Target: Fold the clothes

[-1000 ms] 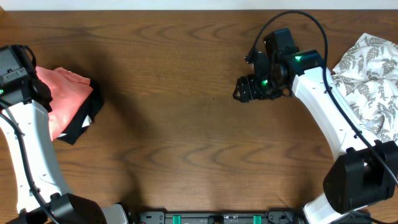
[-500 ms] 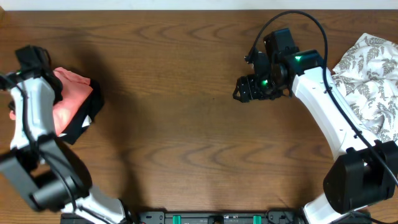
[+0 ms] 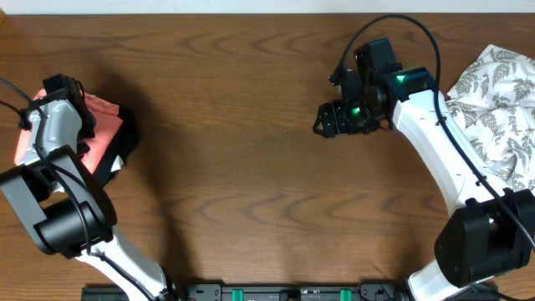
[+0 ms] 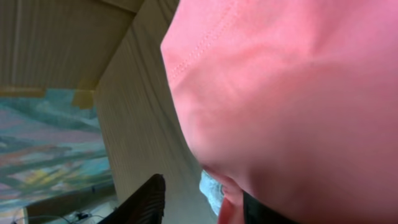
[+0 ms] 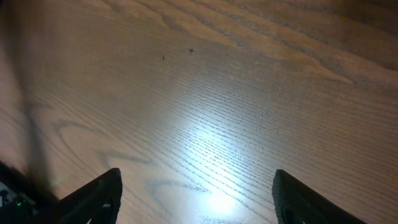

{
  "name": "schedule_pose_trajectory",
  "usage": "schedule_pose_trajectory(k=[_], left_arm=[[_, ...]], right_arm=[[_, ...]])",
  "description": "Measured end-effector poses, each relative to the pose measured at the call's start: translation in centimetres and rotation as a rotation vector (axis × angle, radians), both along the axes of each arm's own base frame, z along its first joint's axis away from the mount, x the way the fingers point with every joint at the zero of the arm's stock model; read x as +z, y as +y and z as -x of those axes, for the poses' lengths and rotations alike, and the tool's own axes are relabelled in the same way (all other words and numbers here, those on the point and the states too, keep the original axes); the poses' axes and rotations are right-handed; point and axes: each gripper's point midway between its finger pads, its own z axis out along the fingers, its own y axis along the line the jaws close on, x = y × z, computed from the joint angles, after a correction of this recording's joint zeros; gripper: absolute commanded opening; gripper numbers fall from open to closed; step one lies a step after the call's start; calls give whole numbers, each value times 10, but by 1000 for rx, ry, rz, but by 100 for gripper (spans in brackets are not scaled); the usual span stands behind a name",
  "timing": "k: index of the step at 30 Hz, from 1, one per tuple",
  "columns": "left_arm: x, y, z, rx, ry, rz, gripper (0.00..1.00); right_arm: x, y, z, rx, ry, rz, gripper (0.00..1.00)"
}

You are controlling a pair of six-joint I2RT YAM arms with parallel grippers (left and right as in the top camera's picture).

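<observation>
Pink T-shirt (image 3: 104, 125) lies atop black-and-white bundle (image 3: 125, 152) at left, leaf-print garment (image 3: 501, 109) at right; left fingers (image 4: 146, 199) against the shirt, grip indiscernible; right fingers (image 5: 99, 193) spread wide above the worktop (image 5: 217, 93).

Open table (image 3: 242, 167) between salmon T-shirt (image 3: 102, 113) and leaf-print garment (image 3: 501, 92).

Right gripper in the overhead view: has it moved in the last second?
No. The right gripper sits at the same spot over the bare table, with the same gap to the leaf-print garment at the right edge.
</observation>
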Motion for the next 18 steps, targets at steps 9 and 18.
schedule_pose_trajectory(k=[9, 18], left_arm=[[77, -25, -23, -103, -214, -51, 72], [142, -100, -55, -333, -562, 156, 98]], right_arm=[[3, 3, -10, 0, -43, -12, 87], [20, 0, -53, -38, -218, -60, 99]])
